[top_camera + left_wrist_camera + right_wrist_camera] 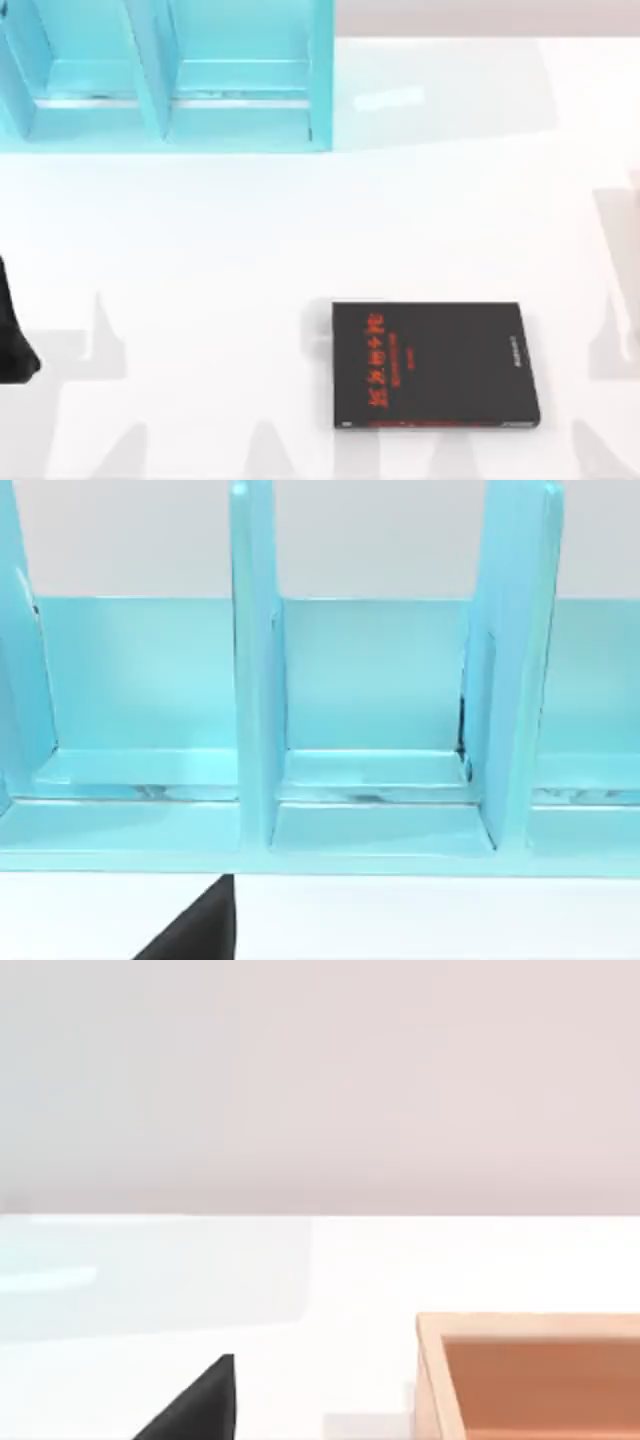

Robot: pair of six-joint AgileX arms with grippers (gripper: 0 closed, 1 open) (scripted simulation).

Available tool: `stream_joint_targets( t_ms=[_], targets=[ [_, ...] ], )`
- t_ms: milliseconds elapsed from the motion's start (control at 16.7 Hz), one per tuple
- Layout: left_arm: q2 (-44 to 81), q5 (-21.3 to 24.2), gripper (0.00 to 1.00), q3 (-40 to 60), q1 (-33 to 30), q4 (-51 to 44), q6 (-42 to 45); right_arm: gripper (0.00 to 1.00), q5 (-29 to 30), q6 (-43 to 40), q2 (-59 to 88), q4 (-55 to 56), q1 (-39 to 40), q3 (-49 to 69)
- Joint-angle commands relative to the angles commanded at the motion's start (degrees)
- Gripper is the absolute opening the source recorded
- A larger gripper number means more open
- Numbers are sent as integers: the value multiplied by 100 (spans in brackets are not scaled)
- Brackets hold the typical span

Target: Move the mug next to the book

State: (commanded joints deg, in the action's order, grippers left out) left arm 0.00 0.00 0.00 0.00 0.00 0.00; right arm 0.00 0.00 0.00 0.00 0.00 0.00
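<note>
A flat black book (pixel 432 365) with red lettering and small pale text on its cover lies on the white table (pixel 300 230), toward the near right. A turquoise shelf (pixel 160 80) stands at the far left. The left arm (pixel 12 335) sits at the table's left edge; whether its gripper is open or closed cannot be told.

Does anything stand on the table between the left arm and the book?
Nothing visible does. In the top view, the table between the left arm, at the left edge, and the book is bare; the blue shelf stands farther back.
</note>
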Motion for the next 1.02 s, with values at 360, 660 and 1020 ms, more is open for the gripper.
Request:
stream_joint_targets(
  t_ms=[360,660,1020],
  targets=[
    [529,-24,100,486,68,-340,542,100,0,0,0,0,0,0],
    [2191,-78,100,1975,329,-1427,2277,100,0,0,0,0,0,0],
    [5053,-110,100,4426,902,-3332,5313,100,0,0,0,0,0,0]
  ],
)
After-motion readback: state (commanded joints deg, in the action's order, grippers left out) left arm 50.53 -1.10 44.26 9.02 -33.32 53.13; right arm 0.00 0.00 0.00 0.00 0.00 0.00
